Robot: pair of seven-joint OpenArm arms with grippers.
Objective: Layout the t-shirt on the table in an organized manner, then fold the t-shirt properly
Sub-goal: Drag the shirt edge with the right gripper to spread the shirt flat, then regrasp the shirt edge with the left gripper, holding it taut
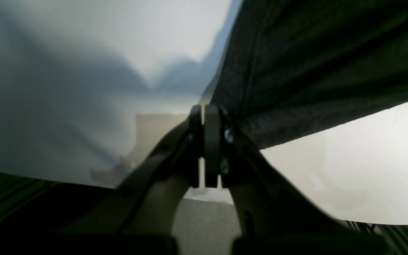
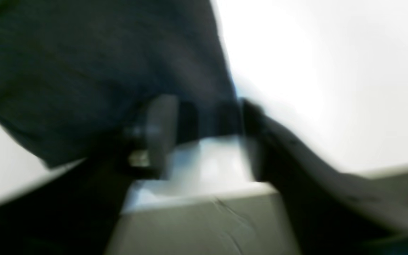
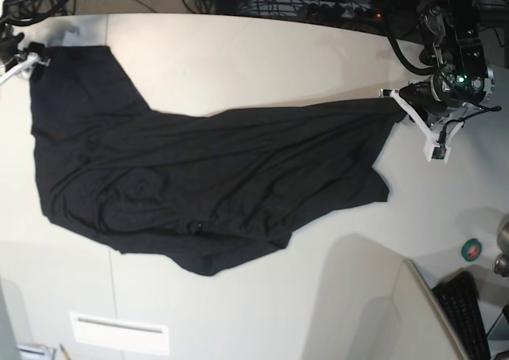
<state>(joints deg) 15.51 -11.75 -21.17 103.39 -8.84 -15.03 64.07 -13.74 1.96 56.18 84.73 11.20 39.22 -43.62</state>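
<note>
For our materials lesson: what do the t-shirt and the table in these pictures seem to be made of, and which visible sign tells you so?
T-shirt: soft black knit cloth, probably cotton jersey, matte; it drapes and wrinkles, and the left wrist view shows a fine fuzzy weave.
Table: smooth, off-white, matte hard surface, perhaps laminate or painted board; it is flat and even, with soft shadows and a thin seam line. The exact material cannot be told.

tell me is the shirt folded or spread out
Spread out, not folded: the t-shirt lies open and wrinkled across the table, one corner stretched toward the left tool.
</note>
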